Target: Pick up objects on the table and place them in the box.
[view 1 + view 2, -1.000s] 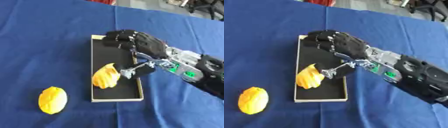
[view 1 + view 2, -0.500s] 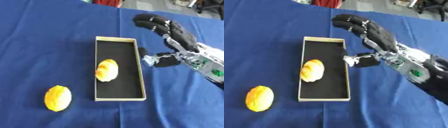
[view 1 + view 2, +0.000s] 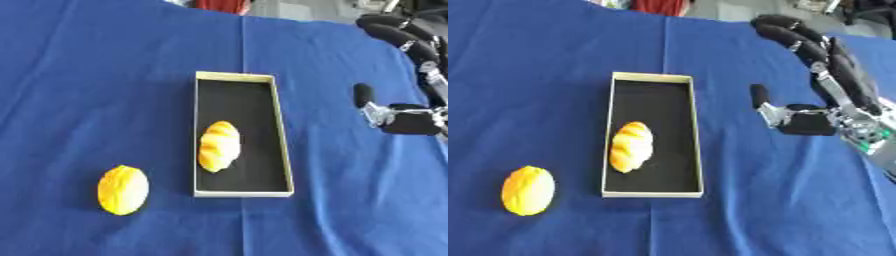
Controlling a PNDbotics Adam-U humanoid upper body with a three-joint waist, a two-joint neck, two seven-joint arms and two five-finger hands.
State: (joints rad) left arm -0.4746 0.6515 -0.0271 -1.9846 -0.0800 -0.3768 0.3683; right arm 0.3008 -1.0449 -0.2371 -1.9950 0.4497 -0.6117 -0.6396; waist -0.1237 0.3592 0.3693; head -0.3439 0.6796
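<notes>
A shallow box [image 3: 198, 140] with a black floor and pale rim lies in the middle of the blue cloth. A golden ribbed bread roll [image 3: 219, 146] rests inside it, near the front half. A second yellow-orange bun [image 3: 122, 189] sits on the cloth to the left of the box's front corner. My right hand [image 3: 826, 90] hovers to the right of the box, open, fingers stretched up and away, thumb pointing toward the box, holding nothing. My left hand does not show.
The blue cloth [image 3: 96, 75] covers the whole table. Something red [image 3: 223, 5] and grey floor show beyond the far edge.
My right hand let go of the bread roll inside the box, opened and drew back to the right. The roll now lies free in the box. The camera has shifted too.
</notes>
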